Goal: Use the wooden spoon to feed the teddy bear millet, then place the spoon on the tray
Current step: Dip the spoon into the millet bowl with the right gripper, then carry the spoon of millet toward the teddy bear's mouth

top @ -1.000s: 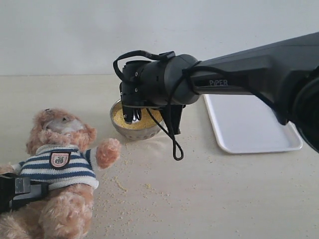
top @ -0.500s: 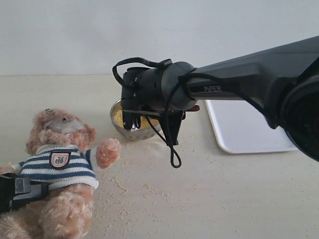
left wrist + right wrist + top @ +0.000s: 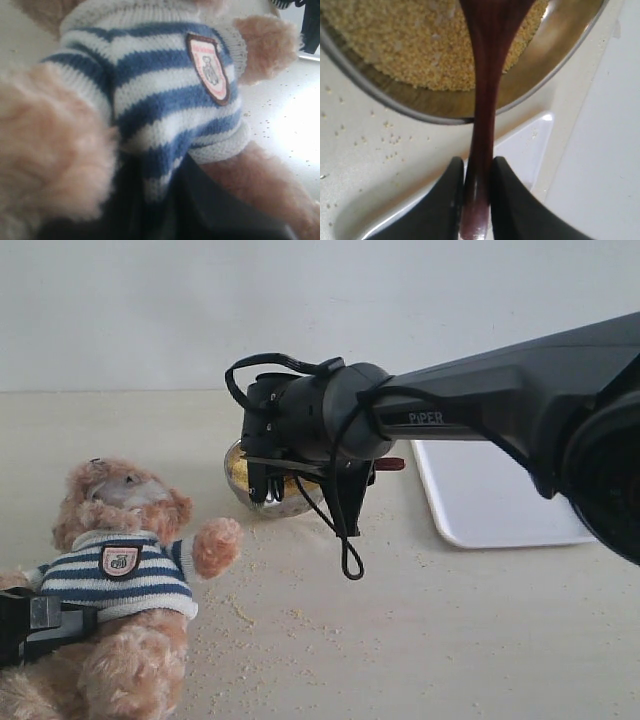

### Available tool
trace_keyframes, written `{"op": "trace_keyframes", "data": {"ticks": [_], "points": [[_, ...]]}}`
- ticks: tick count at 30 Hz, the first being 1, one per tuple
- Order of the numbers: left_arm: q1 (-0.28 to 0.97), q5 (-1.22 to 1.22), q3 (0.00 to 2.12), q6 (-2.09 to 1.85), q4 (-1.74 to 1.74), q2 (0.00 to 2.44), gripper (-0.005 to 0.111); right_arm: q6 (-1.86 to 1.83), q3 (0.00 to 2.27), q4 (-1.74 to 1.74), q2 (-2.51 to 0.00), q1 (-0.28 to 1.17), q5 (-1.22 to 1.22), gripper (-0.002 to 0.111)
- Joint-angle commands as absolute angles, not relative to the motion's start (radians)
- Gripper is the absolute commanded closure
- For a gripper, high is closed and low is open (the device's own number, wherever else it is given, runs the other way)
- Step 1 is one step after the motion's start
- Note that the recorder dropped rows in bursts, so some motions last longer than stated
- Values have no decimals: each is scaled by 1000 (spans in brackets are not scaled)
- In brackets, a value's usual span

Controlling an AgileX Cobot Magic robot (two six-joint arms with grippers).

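1. Since a second ago the right arm has drawn slightly away from the tray and lowered a little, and the red-brown handle end of the wooden spoon now pokes out beside its wrist.
2. That spoon is dark, glossy and slim. The right gripper pinches its handle narrowly between two black fingers, while its wider end reaches over the millet.
3. The millet is a fine yellow heap in a small metal bowl, which stands between the teddy bear and the tray.
4. Only the right wrist view shows the grip and the grains up close. In the exterior view the arm's bulk hides most of the bowl.
5. The left gripper is closed on the bear's lower body. The left wrist view shows its striped shirt and chest badge, with dark jaws blurred beneath the hem.
6. The bear leans back near the table's front edge, one paw raised toward the bowl.
7. The table is pale beige, dusted with spilled grains, and a plain whitish wall stands behind it.
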State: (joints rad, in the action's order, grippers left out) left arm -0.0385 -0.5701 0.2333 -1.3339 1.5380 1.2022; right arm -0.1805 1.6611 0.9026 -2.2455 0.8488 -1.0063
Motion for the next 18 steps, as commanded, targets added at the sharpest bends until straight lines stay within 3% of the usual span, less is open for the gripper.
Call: {"op": "trace_keyframes", "data": {"ticks": [1,9,18], "points": [[-40,-577,231,-1339,1547,1190,102,-188,1713,892,-2244,847,-1036,104],[-40,-577,231,-1339,1547,1190,102,-245,1760,838,-2244,847,-1216,104],[-40,-577,231,-1339,1547,1190,102,-230,1789,794,-2206,847,-1221,104]]}}
